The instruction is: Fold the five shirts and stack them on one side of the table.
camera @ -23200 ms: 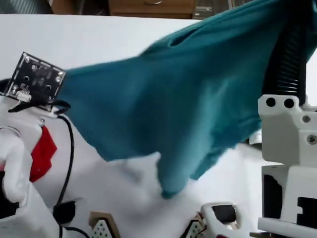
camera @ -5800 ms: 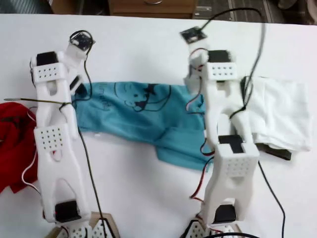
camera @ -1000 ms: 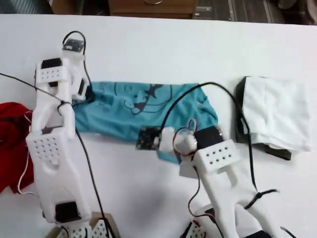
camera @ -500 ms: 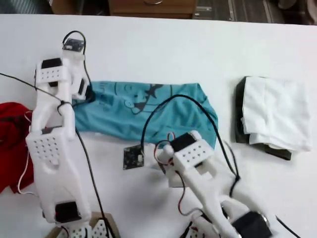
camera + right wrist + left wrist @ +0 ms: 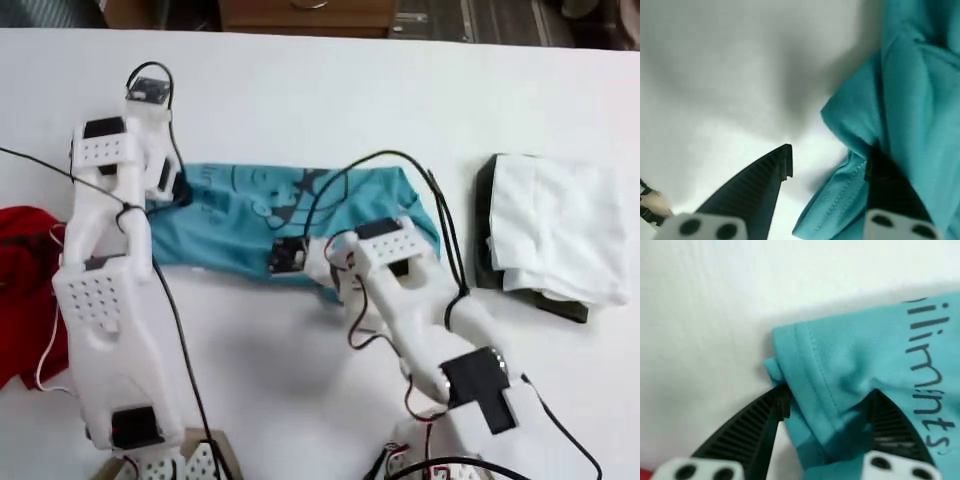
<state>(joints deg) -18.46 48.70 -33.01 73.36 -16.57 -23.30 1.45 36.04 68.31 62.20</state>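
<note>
One teal shirt (image 5: 230, 235), lettering (image 5: 922, 375), perhaps cartoon (image 5: 265, 200).

Dark lowercase lettering (image 5: 925, 375) is printed in one line on the teal shirt (image 5: 840, 355), near its stitched hem. The letters are blurred and partly cut off. A dark line drawing (image 5: 285, 192) sits beside them.

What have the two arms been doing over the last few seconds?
The right gripper pulled back from the teal shirt's end beside the folded white shirt and drew off the cloth. It then returned to the shirt's near edge, jaws open at a fold. The left gripper stayed at the shirt's other end. The teal shirt, white shirt and red shirt lie roughly where they were.
</note>
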